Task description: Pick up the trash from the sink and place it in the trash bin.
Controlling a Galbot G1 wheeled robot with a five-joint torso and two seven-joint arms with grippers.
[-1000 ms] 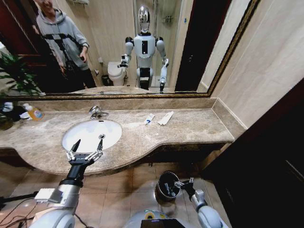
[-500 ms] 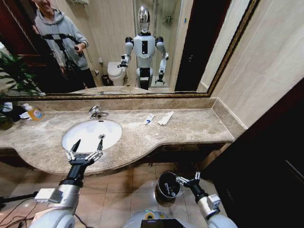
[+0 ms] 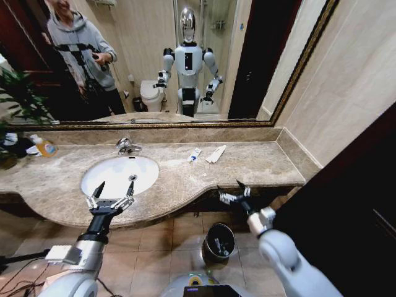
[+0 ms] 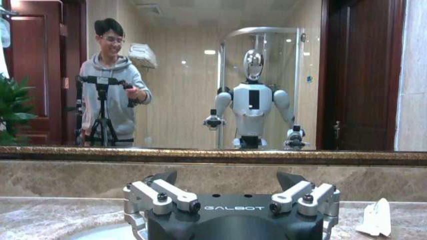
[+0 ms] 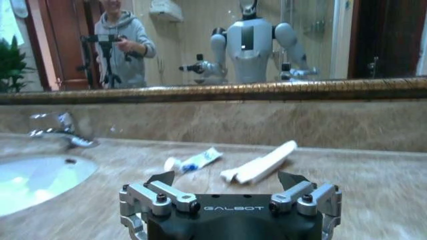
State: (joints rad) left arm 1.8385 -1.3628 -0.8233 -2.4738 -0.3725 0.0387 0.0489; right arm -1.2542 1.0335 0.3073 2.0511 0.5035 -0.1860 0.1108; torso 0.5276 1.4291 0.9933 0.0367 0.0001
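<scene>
Here both grippers, left gripper (image 3: 112, 190) and right gripper (image 3: 230, 191), hover wide-jawed at the counter edge, trash bin (image 3: 219, 242) below.

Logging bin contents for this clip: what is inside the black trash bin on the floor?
The trash bin stands on the floor tiles below the counter edge. Its inside looks dark, with something small and pale that I cannot identify; its bottom is hidden.

A: Trash? A white mini tube (image 3: 194, 154) with a blue-green print and long flat white packets (image 3: 216, 153) lie flat on the marble, side by side, at 3 o'clock of the sink (image 3: 119, 176).
B: Sink's a white oval basin, chrome faucet at its 12.
A: Trash bin (image 3: 219, 242) is black, round, upright on the floor tiles, 5 o'clock from the sink.
</scene>
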